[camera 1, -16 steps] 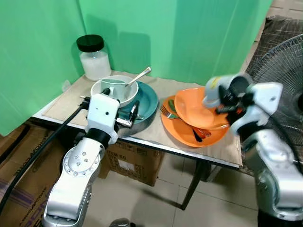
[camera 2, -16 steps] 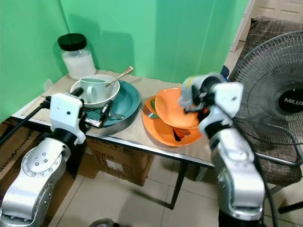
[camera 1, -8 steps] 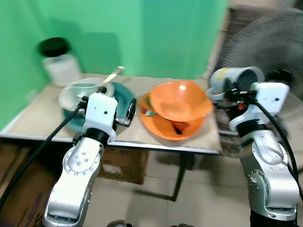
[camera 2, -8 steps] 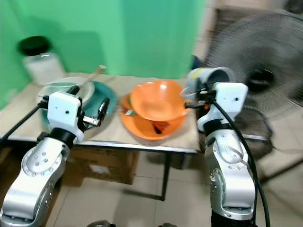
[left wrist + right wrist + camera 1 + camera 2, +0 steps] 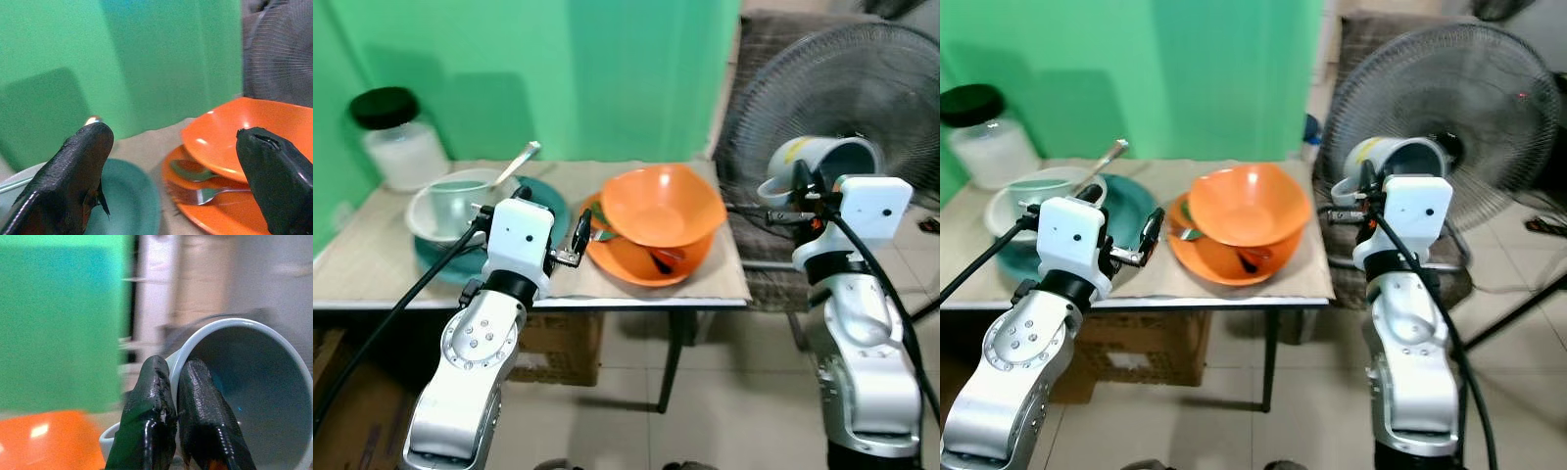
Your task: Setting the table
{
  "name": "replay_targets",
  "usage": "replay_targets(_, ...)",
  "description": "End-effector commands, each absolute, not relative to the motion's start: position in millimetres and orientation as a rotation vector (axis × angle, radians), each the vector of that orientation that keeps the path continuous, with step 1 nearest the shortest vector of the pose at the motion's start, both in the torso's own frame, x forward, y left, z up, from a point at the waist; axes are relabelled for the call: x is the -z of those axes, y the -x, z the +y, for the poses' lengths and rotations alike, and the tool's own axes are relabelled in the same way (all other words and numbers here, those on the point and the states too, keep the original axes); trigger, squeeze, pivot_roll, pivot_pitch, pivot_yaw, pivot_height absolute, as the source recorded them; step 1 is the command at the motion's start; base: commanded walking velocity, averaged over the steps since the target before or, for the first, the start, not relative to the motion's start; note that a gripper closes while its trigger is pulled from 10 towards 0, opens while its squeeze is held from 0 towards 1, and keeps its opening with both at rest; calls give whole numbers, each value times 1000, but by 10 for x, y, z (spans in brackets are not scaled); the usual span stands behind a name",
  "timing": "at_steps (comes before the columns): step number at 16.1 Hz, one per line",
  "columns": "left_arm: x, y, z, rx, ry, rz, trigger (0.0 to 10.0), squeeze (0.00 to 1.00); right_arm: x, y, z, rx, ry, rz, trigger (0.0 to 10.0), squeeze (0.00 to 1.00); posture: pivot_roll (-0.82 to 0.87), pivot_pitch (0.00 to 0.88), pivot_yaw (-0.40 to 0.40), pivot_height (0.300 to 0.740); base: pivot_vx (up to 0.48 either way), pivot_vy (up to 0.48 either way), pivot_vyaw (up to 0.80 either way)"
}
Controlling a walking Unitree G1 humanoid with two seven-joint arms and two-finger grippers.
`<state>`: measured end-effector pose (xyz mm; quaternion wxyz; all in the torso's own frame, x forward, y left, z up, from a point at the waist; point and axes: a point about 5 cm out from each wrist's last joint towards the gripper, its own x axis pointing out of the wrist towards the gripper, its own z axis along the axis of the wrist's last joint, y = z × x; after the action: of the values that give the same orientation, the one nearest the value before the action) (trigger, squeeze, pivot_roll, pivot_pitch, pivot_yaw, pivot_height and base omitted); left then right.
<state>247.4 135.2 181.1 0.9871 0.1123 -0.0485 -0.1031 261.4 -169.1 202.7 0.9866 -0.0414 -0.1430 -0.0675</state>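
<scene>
Two stacks of dishes stand on the table (image 5: 372, 279), which is backed by a green wall (image 5: 607, 78). To the robot's right, beyond the table's end, stands a large floor fan (image 5: 847, 93). On the table's left half a teal plate (image 5: 1131, 201) carries a white bowl (image 5: 426, 213) with a pale cup (image 5: 455, 201) inside it and a spoon (image 5: 517, 163) leaning out over the rim. On the right half an orange plate (image 5: 641, 269) carries an orange bowl (image 5: 664, 206), tilted; a fork (image 5: 198, 193) and a green spoon (image 5: 188, 170) lie on the orange plate under the bowl's edge, as the left wrist view shows. A jar (image 5: 396, 139) with a black lid and white contents stands at the table's far left corner.

The right gripper (image 5: 175, 401) is raised off the table's right end, in front of the fan, its fingers pinched together on the rim of a white mug (image 5: 822, 166) with a blue-grey inside; the mug lies on its side in the air, mouth turned to the right and back toward the robot. The left gripper (image 5: 578, 235) hovers over the table's near edge between the two stacks, fingers spread wide and holding nothing.
</scene>
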Motion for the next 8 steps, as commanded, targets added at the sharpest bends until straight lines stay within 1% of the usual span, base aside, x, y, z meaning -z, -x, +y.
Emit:
replay_targets(1,-1826,-2459,1346,209,-231,-105,10000,0,-2059,-2619,-1744,182,99,-313,10000,0,103,0,4,740,0,0,-800)
replay_targets(8,-1836,-2463,1357,179,-217,-110,10000,0,-2030,-2641,-1786,218,50,-311,10000,0,104,0,-7,740,0,0,-800)
